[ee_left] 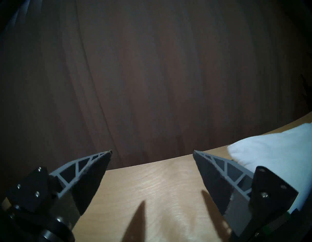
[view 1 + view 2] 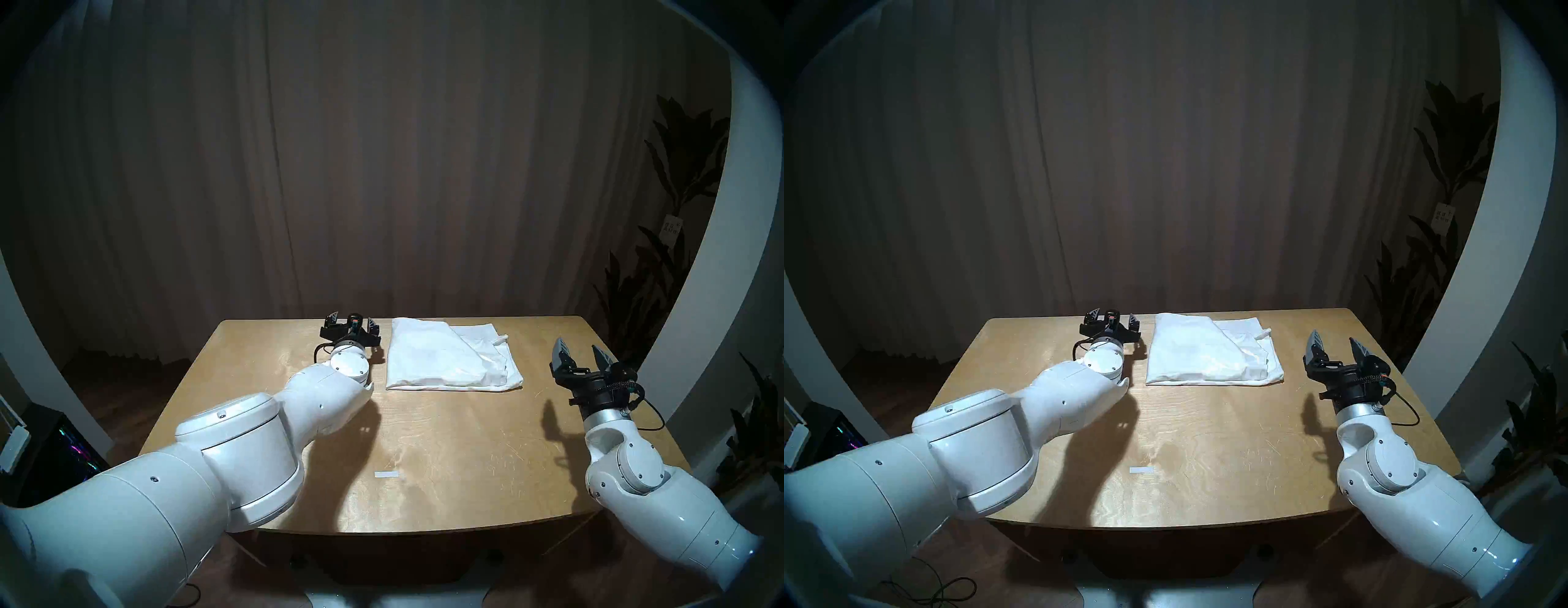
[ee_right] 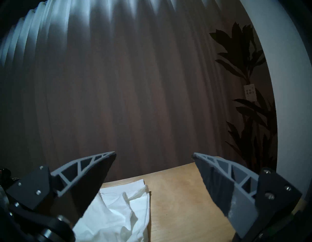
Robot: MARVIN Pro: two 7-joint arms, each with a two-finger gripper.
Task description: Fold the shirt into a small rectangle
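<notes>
Because the shirt (image 2: 452, 354) is soft and already folded into a flat white shape, a clumsy grab could pull the layers apart. I think that is the main danger. The right side of it looks messy, with loose cloth and a small bit poking out at the far corner. If a tool pinches only the top layer there, the fold could slide open. If a tool pushes in from the side, the whole shirt could slip along the smooth counter (image 2: 445, 446), maybe toward the far edge, which is close behind it.

The shirt lies at the back of the counter, a bit right of the middle. No red letters show, so they must be tucked inside or facing down.

The left tool (image 2: 351, 326) is just beside the shirt's left edge, near the far end of the counter. It points level and away from the robot. Its two fingers are spread wide and hold nothing. It does not touch the cloth, as far as I can see.

The right tool (image 2: 582, 356) hangs in the air to the right of the shirt, nearer to the robot and well apart from the cloth. Its fingers are spread wide too, and it is empty.

A small white strip (image 2: 387, 474) sits alone on the near part of the counter.
</notes>
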